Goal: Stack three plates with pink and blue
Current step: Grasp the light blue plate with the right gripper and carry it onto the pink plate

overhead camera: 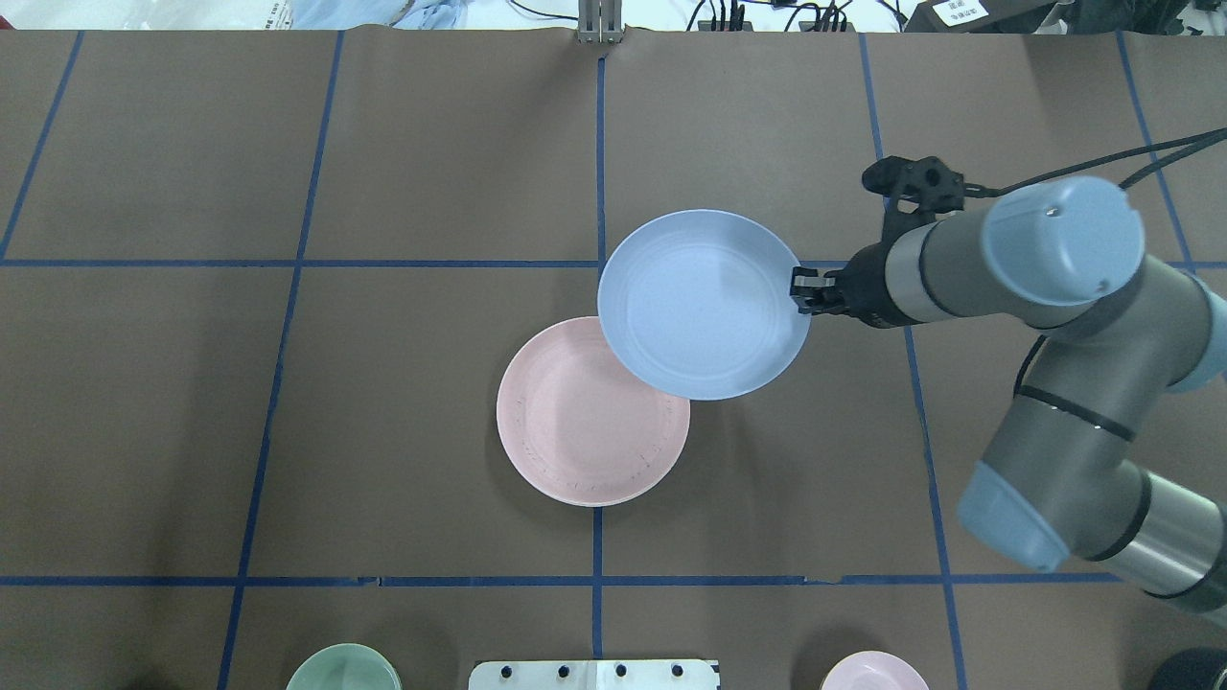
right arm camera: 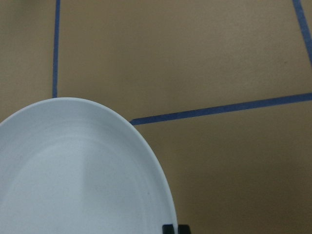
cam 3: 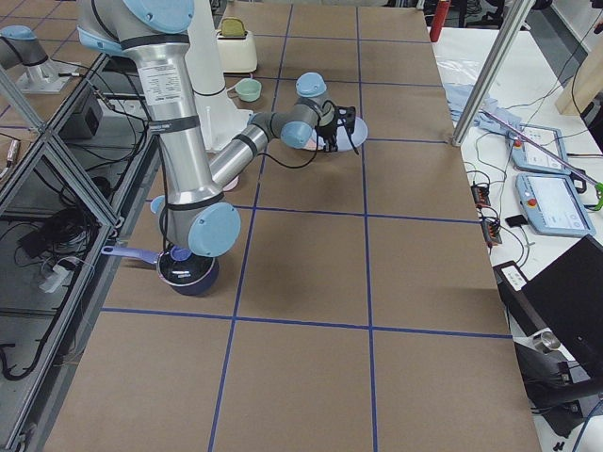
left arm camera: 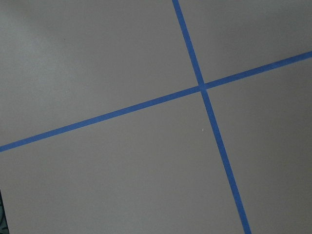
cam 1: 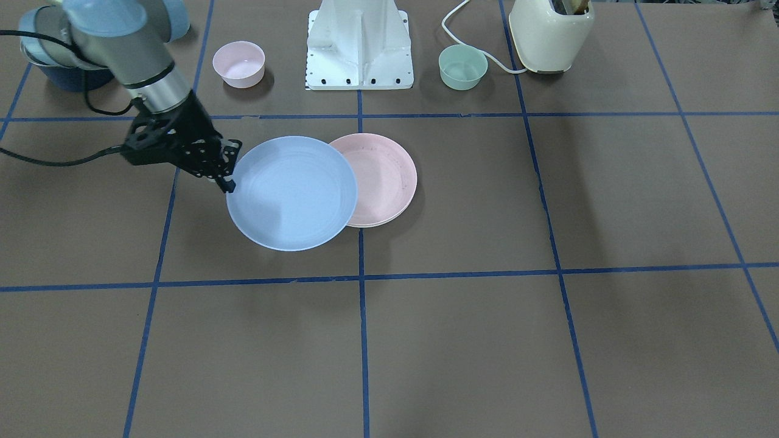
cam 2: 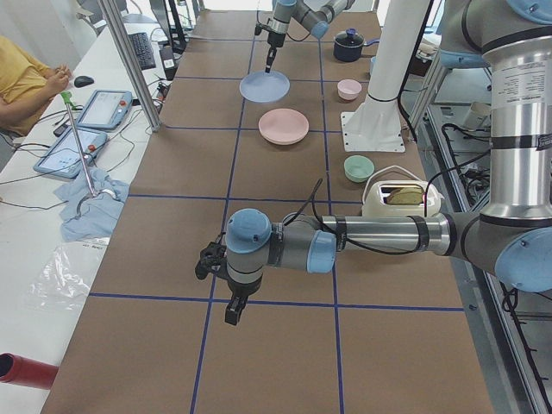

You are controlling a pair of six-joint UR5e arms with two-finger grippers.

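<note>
My right gripper [cam 1: 226, 182] is shut on the rim of the light blue plate [cam 1: 292, 193] and holds it level above the table. In the overhead view the blue plate [overhead camera: 705, 305] overlaps the far right edge of the pale pink plate [overhead camera: 575, 422], and the gripper [overhead camera: 800, 290] is at its right rim. The pink plate [cam 1: 386, 179] lies flat on the table. My left gripper [cam 2: 233, 302] hangs over bare table far from the plates. I cannot tell whether it is open.
A small pink bowl [cam 1: 238, 64] and a mint-green bowl [cam 1: 463, 67] flank the robot base [cam 1: 360, 48]. A cream toaster [cam 1: 551, 33] stands beyond the mint bowl. A dark blue pot [cam 3: 184, 271] sits by the right arm's base.
</note>
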